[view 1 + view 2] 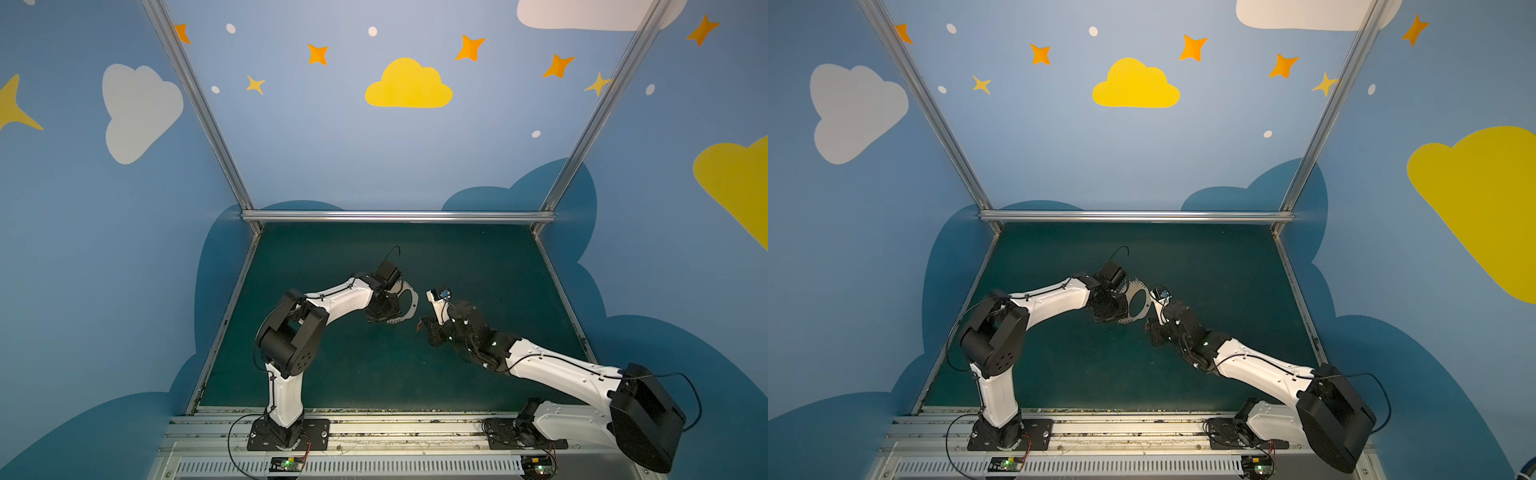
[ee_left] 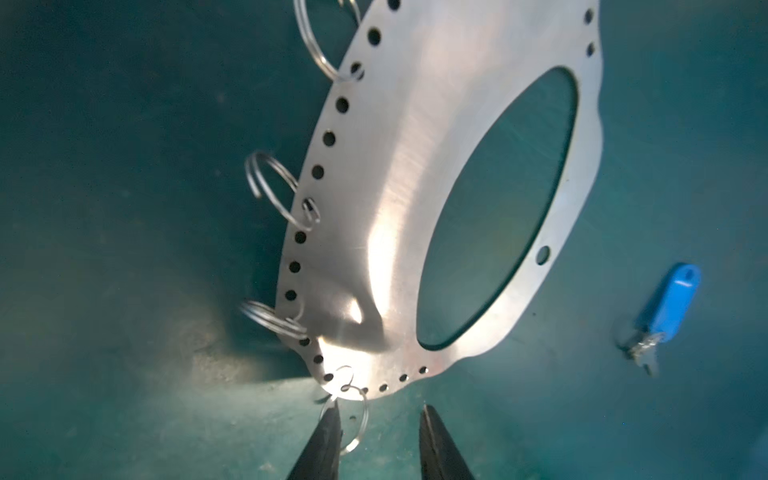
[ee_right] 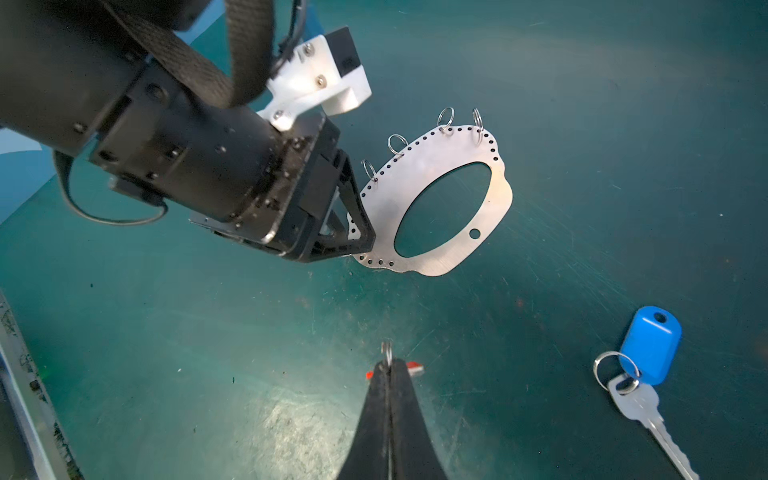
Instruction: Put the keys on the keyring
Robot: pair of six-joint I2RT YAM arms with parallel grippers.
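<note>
Top views: the table (image 1: 374, 374) has a dark green, scuffed top. It is boxed in by blue walls (image 1: 104, 249) painted with clouds and stars, with aluminium posts (image 1: 199, 116) at the corners and the arm bases on a rail (image 1: 395, 428) at the near edge. The keyring (image 1: 1139, 286) is mid-table at the tip of the left pincer (image 1: 384, 318), and the right pincer (image 1: 424, 328) is just beside it, apart. Risk: with the arms this close, they could knock together on any approach.

Left wrist: the left pincer is released, jaws apart. The keyring's holed edge sits just past the tips, not between them. One wire ring (image 2: 365, 419) lies against a fingertip (image 2: 326, 436). I cannot tell whether the keyring rests on the table or hangs from that ring. Risk: the ring snags the fingertip and drags or flips the keyring, or the unsupported keyring tips flat and its holes go off line. The rings look blurred, so it may be moving.

Right wrist: the right pincer is clenched on the small ring of the red key (image 3: 415, 368). Only slivers of the red tag show, and the blade is hidden. Risk: the grip is thin, so the ring can twist or slip when it touches the keyring. The blue key (image 3: 650, 347) lies flat on the table, well apart from both pincers.
</note>
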